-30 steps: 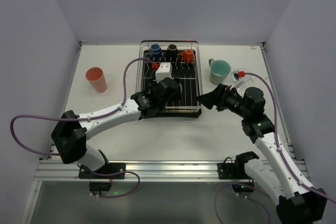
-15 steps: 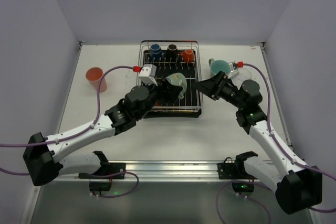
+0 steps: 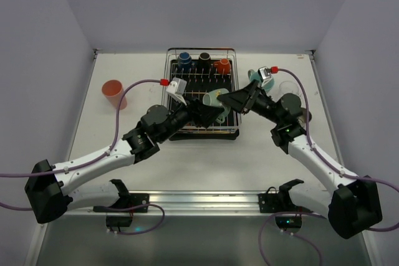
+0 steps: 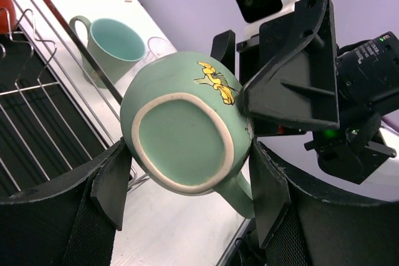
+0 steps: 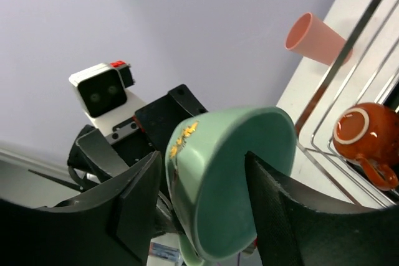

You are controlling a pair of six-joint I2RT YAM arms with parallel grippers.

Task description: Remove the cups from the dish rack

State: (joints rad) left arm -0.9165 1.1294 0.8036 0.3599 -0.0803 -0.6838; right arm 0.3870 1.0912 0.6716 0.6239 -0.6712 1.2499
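1. Top external view: the green mug (image 3: 215, 99) hangs in the air above the right half of the dish rack (image 3: 206, 82), between both arms.
2. The left fingers (image 4: 112, 185) pinch its sides, base toward their camera.
3. The right fingers (image 5: 140, 207) straddle its rim; whether they press it, I cannot tell.
4. A blue cup (image 3: 184, 60), a black cup (image 3: 204, 59) and an orange cup (image 3: 222, 65) sit in the rack's far row.

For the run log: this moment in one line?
left jaws: hold pale-green ceramic mug aloft | right jaws: at its rim, grip unclear | phase: likely handover
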